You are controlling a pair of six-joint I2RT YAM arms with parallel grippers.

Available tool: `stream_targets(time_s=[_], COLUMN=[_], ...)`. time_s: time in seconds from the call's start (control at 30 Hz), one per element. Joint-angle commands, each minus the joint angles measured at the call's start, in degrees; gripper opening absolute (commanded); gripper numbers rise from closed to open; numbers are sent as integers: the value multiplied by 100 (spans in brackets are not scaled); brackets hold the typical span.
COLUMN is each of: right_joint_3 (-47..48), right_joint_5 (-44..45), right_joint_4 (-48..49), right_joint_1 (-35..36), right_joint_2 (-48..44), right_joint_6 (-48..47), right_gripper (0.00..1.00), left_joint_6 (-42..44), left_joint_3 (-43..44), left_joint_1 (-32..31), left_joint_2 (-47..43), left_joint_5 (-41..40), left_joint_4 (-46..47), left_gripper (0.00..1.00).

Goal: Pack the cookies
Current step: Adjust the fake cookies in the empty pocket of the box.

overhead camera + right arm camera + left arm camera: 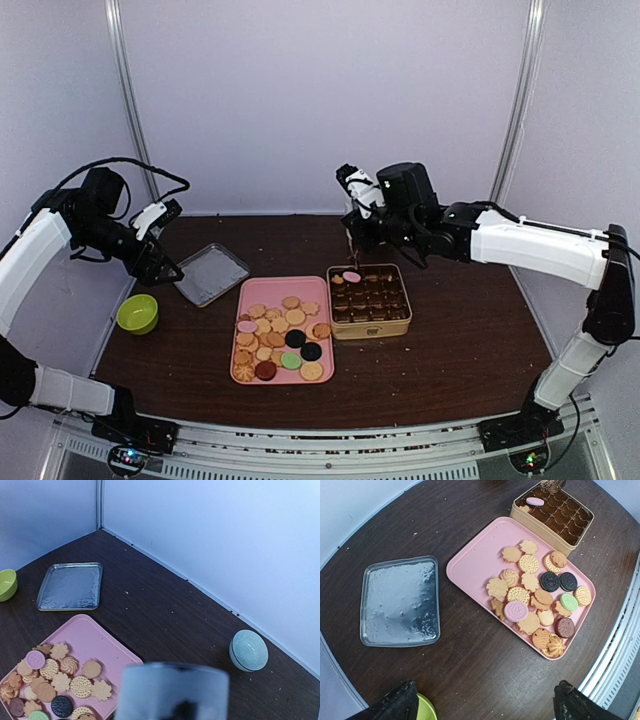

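**Packing under way.** The right fingers [350, 243] hang over the far-left corner of the gold tin [370, 328], which sits near the middle of the desk [470, 350], a little toward its right edge. One pink cookie [351, 277] lies just right of the tin's far-left compartment, which holds what looks like a tan one. The other compartments look empty.

Whether the right fingers are parted or closed cannot be told. They are too small in the overhead view, and their own wrist camera shows only a grey blur at the bottom of its frame.

The bulk of the cookies [519, 595] — tan rounds and flower shapes, two black, one green, one pink, one dark red — lie loose on the pink tray [470, 565]. The tray sits just beside the tin on its left, toward the near edge.

The left fingers [402, 702] are spread wide and hold nothing. They are raised above the desk near its left edge, with a shallow silver tray ahead of them and a green bowl [137, 313] close by.

The step in hand appears to be setting a cookie into the tin, with the job barely begun. The next move likely calls for the right arm to swing over the tray and come down on a single cookie at the pile's edge. It must lift that one clear without dragging its neighbours, then carry it to the next free compartment.
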Motion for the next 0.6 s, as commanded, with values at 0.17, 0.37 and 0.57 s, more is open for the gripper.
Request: stream_targets(time_s=[0.17, 0.37, 0.57], right_joint_3=[347, 449, 450], right_joint_5=[-440, -372, -291], right_joint_4=[256, 199, 109], right_joint_1=[142, 89, -63], right_joint_2=[314, 624, 695], right_joint_6=[314, 296, 227], right_gripper=[24, 22, 21], left_joint_6=[5, 23, 26], left_joint_3=[67, 97, 97], left_joint_1=[49, 43, 47], left_joint_2=[-66, -105, -102], left_joint_5=[46, 9, -9], left_joint_4=[-35, -74, -79], left_gripper=[97, 97, 97])
